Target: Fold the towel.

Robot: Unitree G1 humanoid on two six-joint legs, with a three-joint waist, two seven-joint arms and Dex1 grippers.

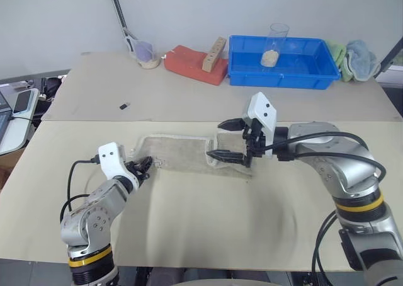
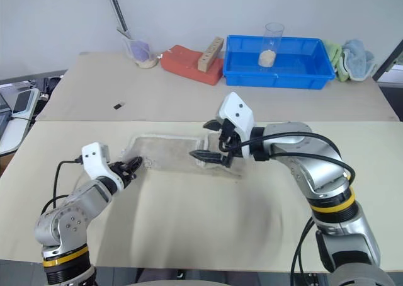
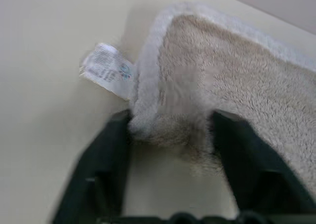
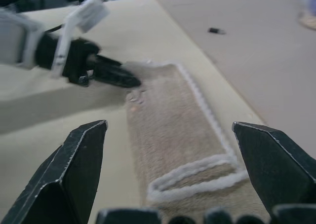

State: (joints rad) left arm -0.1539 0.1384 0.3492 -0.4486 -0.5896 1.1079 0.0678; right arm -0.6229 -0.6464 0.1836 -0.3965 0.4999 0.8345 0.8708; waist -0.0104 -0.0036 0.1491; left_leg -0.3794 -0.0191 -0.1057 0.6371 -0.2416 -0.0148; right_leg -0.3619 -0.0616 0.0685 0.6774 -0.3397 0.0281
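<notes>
1. towel (image 1: 189, 154) lying as a long narrow strip between the two grippers, one end layered double; looks folded at least once, a further fold likely left.
2. right gripper (image 1: 232, 140) spread wide, empty, just above the doubled end.
3. left gripper (image 3: 170, 130) closing around the corner by the white tag (image 3: 106, 68), pinch seemingly not yet firm.

soft, even room light, bright with no glare. faint shadows lie on the desk (image 1: 189, 217) under both arms. the left wrist view is slightly blurred; the right wrist view's far background is out of focus.
</notes>
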